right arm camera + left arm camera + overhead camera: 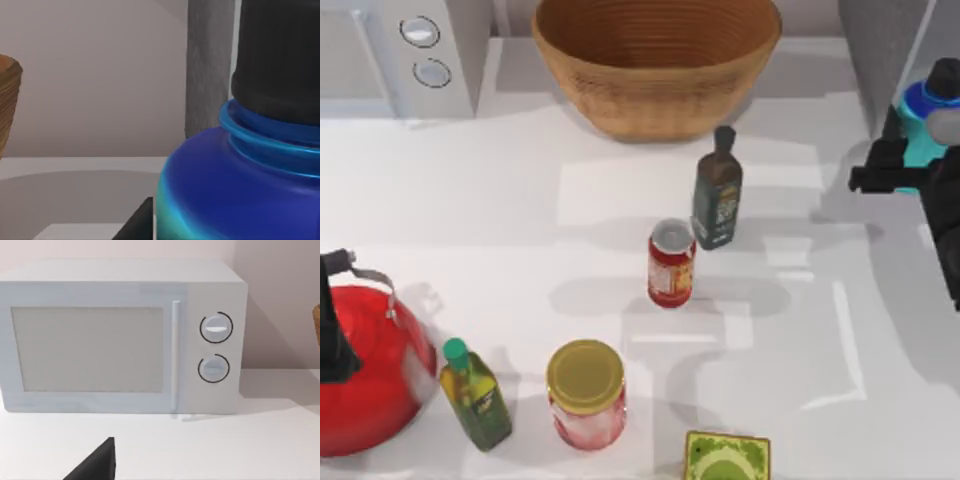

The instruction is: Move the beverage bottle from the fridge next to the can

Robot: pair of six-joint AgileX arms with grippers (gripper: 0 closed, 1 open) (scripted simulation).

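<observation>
Sitting against right tool (905, 170), beverage bottle (932, 118), beside fridge (885, 50)

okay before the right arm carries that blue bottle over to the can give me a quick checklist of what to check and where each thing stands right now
1. Beverage bottle at the right gripper, by the fridge at the table's right edge: ok.
2. Firm grip on the bottle: cannot tell; the right wrist view shows its blue shoulder and black cap very close, not the finger contact.
3. Can upright mid-table: ok.
4. Free spot beside the can: ok on its right side; the dark green bottle stands close behind it.
5. Path from fridge to can: ok, bare table between them.
6. Left arm out of the way: ok, its wrist view faces the microwave at the far left.
</observation>
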